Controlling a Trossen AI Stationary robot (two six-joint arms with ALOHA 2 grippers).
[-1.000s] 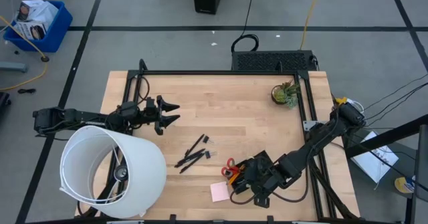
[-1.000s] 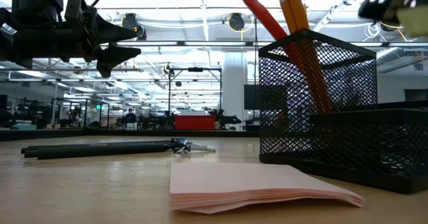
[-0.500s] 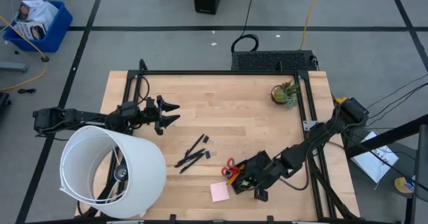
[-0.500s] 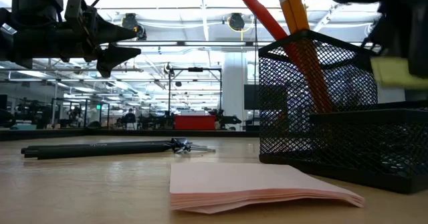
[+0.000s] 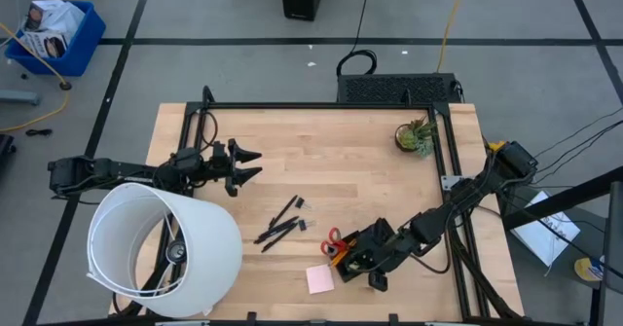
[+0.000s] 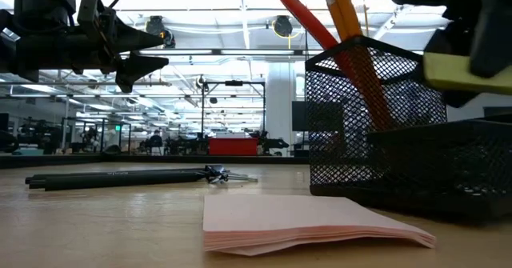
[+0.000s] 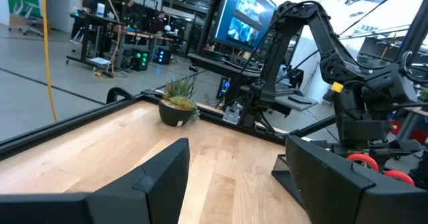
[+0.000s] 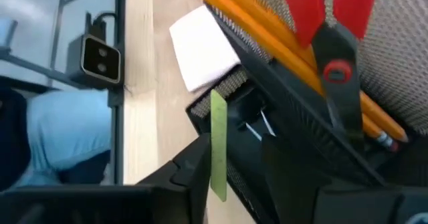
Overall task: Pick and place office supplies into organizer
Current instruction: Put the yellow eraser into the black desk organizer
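The organizer (image 5: 362, 253) (image 6: 376, 116) is a black mesh cup with a low tray, near the table's near right edge. Red-handled scissors (image 6: 308, 20) (image 8: 321, 10) and orange pencils (image 6: 344, 12) stand in the cup. My right gripper (image 5: 375, 268) (image 8: 241, 150) is open above the low tray, slanting down, with a thin yellow-green pad (image 8: 217, 144) (image 6: 468, 72) on edge between its fingers. A pink sticky-note pad (image 5: 319, 279) (image 6: 312, 224) lies flat beside the organizer. Black pens (image 5: 282, 224) (image 6: 120, 178) lie mid-table. My left gripper (image 5: 248, 165) (image 7: 234, 177) is open above the far left. My right gripper has the yellow-green pad's flat face (image 8: 215, 164) against one finger (image 8: 194, 167); the other finger (image 8: 294, 177) stands apart from it. The fingers slant down from the table's right. The pad stands on edge over the tray; whether its far edge rests there I cannot tell.
A large white lampshade-like cylinder (image 5: 165, 248) lies at the near left. A small potted plant (image 5: 416, 136) (image 7: 177, 107) stands at the far right. Black frame rails (image 5: 448, 170) run along the table's sides. Bare wood lies between the pens and the plant.
My right gripper has come down toward the organizer's low tray and tipped its fingers further downward, bringing the yellow-green pad down with it from well above the cup to just above the tray.
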